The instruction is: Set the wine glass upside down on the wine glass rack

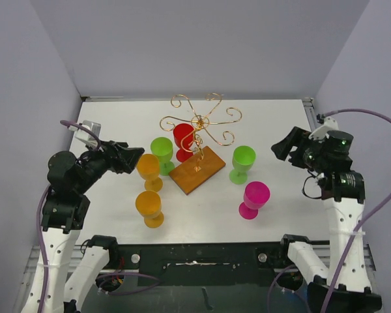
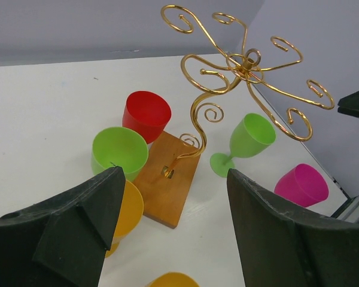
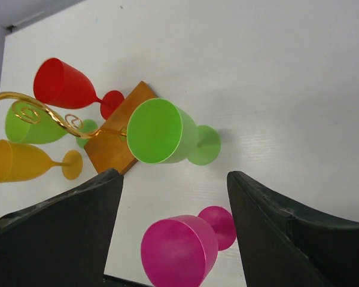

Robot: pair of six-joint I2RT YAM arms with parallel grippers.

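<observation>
Nothing hung yet: the wine glass rack [image 1: 197, 169] stands bare on the tabletop [image 1: 280, 117]; all wine glasses [image 1: 255, 194] sit upright around it. The left tool [image 1: 133, 157] and right tool [image 1: 285, 147] gape empty; grasping, inverting, hanging remain.

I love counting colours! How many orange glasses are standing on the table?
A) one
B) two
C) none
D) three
B: there are two, the far orange glass and the near orange glass, both upright to the left of the wine glass rack.
</observation>
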